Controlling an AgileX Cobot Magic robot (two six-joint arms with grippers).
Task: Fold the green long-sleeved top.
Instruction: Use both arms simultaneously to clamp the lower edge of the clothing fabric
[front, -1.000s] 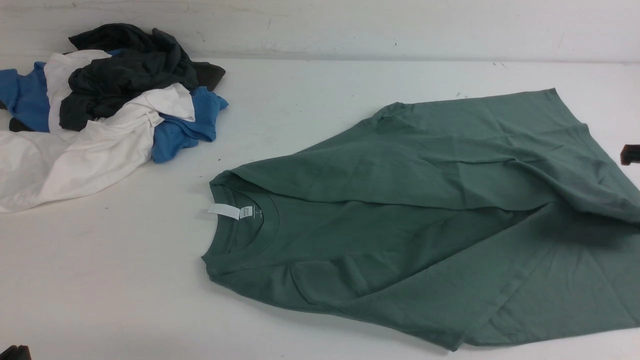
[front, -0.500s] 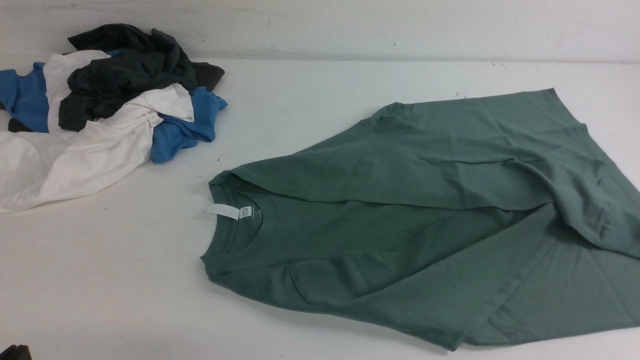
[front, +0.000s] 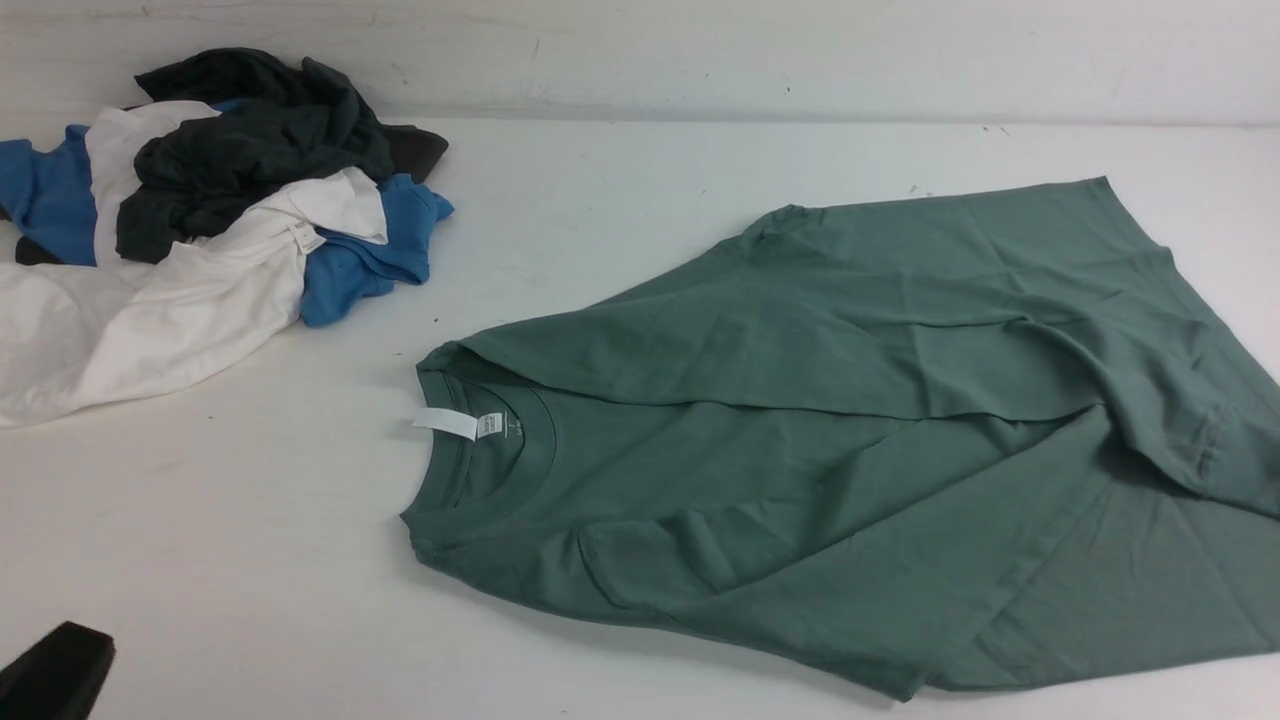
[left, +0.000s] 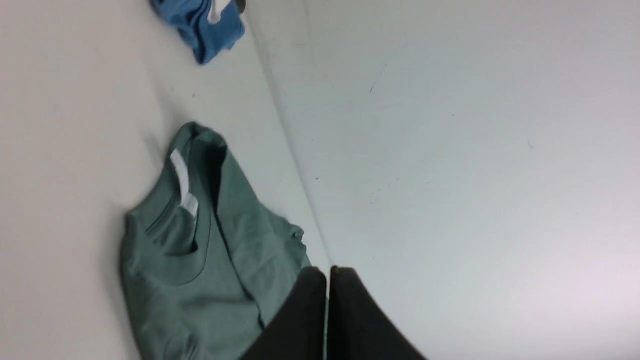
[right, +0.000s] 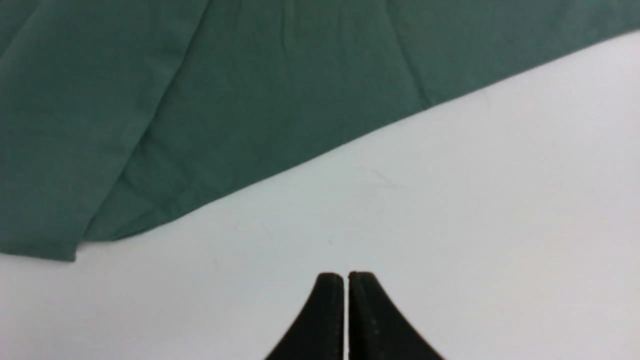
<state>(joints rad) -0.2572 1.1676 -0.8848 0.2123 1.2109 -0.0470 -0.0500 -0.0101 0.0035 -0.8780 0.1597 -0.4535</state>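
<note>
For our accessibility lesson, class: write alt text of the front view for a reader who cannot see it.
A sage-green long-sleeved cotton top lies partly folded on a white table, its white neck label towards the left. A crumpled pile of charcoal, white and blue garments sits at the far left, and the left gripper's black fingers show at the near left corner.

The top (front: 860, 450) lies on the table (front: 250, 560), right of centre, its neck (front: 490, 455) to the left. A pile of clothes (front: 200, 220) sits far left, behind it and well apart.
</note>
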